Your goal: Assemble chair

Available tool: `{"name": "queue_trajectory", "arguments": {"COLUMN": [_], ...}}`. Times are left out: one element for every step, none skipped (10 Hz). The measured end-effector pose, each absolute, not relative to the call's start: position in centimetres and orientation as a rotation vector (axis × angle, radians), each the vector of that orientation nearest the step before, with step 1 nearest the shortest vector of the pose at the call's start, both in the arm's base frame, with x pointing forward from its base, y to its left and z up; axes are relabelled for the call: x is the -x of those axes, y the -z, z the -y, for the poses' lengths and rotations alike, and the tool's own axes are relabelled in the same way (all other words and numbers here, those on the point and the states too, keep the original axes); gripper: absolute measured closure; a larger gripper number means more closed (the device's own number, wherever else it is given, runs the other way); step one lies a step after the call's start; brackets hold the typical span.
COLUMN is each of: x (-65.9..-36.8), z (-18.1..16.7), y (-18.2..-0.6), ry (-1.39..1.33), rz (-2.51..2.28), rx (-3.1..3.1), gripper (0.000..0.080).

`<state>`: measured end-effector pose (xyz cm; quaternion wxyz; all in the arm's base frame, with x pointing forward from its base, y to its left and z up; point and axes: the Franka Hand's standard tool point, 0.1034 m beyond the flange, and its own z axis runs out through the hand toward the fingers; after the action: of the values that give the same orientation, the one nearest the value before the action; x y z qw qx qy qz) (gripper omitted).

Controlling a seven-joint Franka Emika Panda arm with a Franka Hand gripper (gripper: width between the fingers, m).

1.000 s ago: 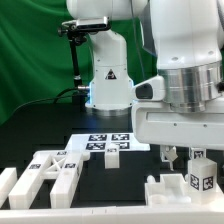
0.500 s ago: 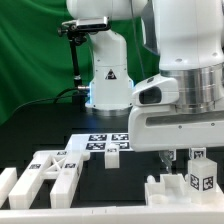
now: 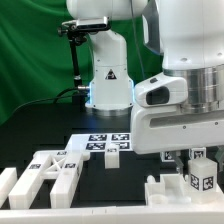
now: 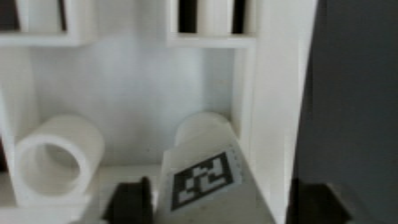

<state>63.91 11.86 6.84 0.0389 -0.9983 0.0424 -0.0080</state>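
Note:
My gripper hangs at the exterior view's right, low over a white chair part that has an upright tagged block beside it. In the wrist view the gripper is open, with its dark fingertips on either side of a tagged white piece, which lies inside a white framed part. There is a gap on the right side. A short white tube lies beside the piece. More tagged white chair parts lie at the lower left.
The marker board lies mid-table in front of the arm's base, with a small white cube just in front of it. A green curtain hangs behind. The table top is black.
The arm's wrist and hand have turned in place over the right-hand part. The parts on the table have not moved.

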Motion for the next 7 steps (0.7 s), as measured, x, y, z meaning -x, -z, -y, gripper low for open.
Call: {"name": "queue_trajectory", "arguments": {"x": [-63.9,-63.9,-63.9,-64.0,-63.9,-64.0,-64.4], "z": [-11.9,-12.0,-12.0,-12.3,-12.7,-13.2,-13.3], "y": [-6.8,-6.8,-6.8,-6.9,-6.9,-6.9,-6.9], "ry": [0.021,0.017,0.010,0.010,0.000,-0.033,-0.051], "rz": [-0.218,-0.302,-0.468,-0.750,-0.982,-1.343,-1.592], "rx": [3.055,3.046,3.023,2.958,2.892,2.731,2.584], "gripper": [0.0514,0.0514,0.0514,0.0514,0.0514,0.0514,0.0514]}}
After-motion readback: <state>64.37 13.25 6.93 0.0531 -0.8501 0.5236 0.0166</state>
